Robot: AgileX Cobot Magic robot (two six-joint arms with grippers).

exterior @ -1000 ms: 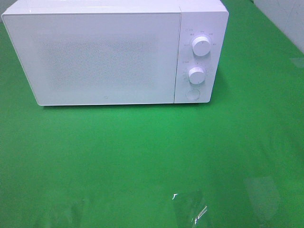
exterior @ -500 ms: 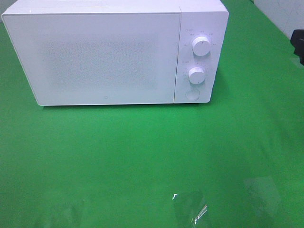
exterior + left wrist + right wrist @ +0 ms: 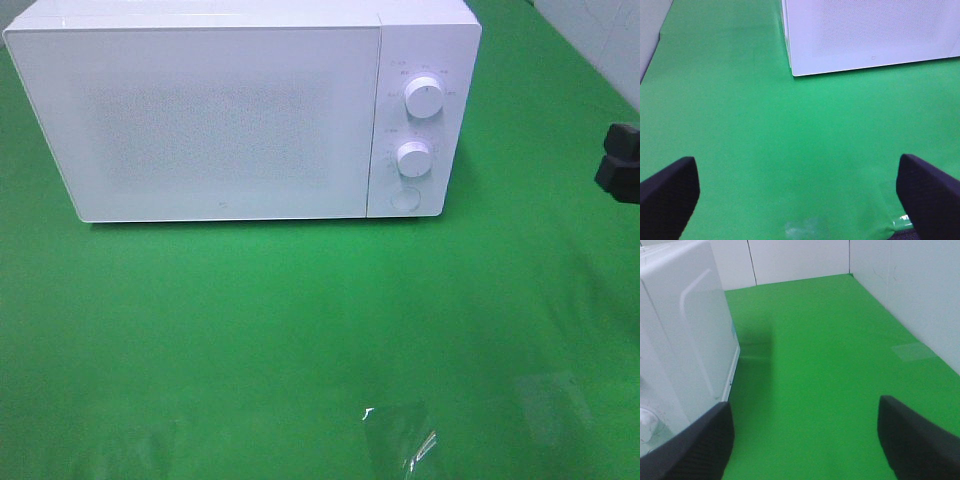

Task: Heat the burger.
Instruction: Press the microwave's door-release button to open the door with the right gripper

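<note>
The right arm (image 3: 618, 158) has been brought into the high view at its right edge. A second ago none of it was seen, and half a second ago only a dark tip showed higher up. Now it is seen lower and further in, about level with the knobs (image 3: 413, 157) of the microwave (image 3: 220, 120) but well apart from them. Nothing else has been altered: the door (image 3: 200, 120) is shut as before.

An approach to the control side is judged to be under way, though its target cannot be told. The right jaws are spread, with nothing between them. The left jaws are spread wide and likewise empty, held over the green surface (image 3: 300, 330) before the microwave. The burger is seen in no view, and whether it lies behind the white door cannot be told.
</note>
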